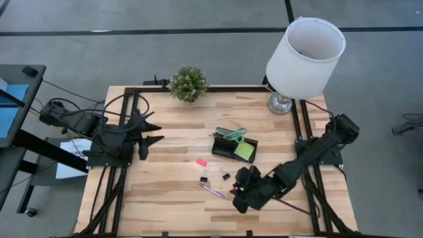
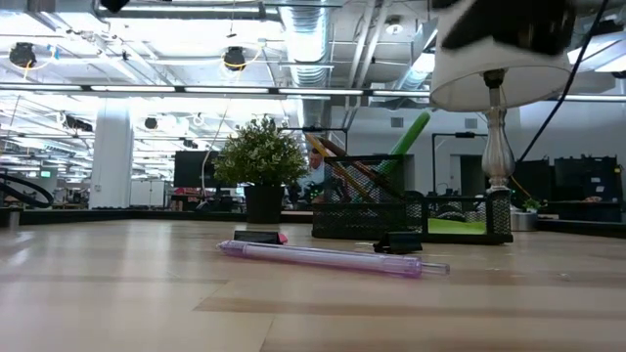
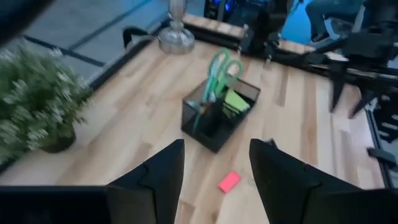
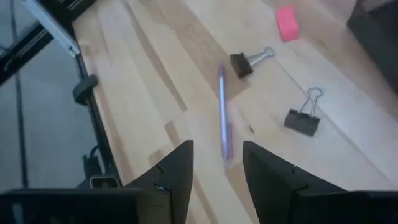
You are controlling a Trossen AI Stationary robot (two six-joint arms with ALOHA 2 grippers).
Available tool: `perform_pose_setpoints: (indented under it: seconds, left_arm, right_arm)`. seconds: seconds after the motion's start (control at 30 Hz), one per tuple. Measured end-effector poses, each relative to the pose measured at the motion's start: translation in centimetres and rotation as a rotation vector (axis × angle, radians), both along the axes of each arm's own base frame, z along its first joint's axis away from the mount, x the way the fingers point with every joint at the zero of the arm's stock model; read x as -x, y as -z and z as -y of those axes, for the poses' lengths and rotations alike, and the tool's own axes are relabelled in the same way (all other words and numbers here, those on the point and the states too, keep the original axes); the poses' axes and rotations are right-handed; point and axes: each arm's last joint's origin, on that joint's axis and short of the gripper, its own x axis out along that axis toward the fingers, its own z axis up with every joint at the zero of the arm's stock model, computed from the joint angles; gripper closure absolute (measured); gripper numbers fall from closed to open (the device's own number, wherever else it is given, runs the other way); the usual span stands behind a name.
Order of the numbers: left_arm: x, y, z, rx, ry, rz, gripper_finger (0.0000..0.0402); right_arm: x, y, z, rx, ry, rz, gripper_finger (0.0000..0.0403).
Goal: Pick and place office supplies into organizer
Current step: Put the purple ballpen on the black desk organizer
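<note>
We are observing the right gripper point(image 4: 217, 165) hovering, fingers apart, over the slim purple plastic pen point(image 4: 222, 121) lying on the pale wooden table point(image 1: 165, 192) near the black mesh organizer point(image 1: 234, 145). We are judging a skewed descent risks rolling the pen aside or nudging the small black binder clips point(image 4: 301, 121) nearby; the left gripper point(image 3: 214, 177), also parted, is waiting well apart.

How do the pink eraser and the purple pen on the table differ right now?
The pink eraser is a short, solid pink block; the purple pen is long, thin and translucent. The eraser lies nearer the organizer; the pen lies nearer the table's front edge, just ahead of the open right gripper. The left gripper waits off to the side. Both lie flat on the table, not yet in the organizer.
</note>
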Motion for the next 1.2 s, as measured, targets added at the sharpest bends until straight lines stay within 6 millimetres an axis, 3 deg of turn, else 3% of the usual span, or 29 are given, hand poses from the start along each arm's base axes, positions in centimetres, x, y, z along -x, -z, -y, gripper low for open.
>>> perform_pose_setpoints:
  seconds: [0.2,0.47,0.67,1.2]
  left_arm:
    - [-0.4,1.1,0.2,0.015,0.018,-0.032,0.0228]
    - [-0.7,1.3,0.3,-0.014,0.011,-0.044,0.0228]
    - [-0.7,1.3,0.3,-0.032,-0.003,-0.042,0.0228]
    - [-0.7,1.3,0.3,0.008,-0.026,-0.027,0.0228]
  right_arm:
    - [-0.1,4.2,0.6,-0.114,-0.085,-0.031,0.0272]
    - [-1.5,8.6,-0.2,-0.006,-0.167,-0.032,0.0278]
    - [-1.9,12.1,-0.3,0.033,-0.128,-0.112,0.0294]
    - [-2.4,12.7,-0.7,0.02,-0.141,-0.073,0.0294]
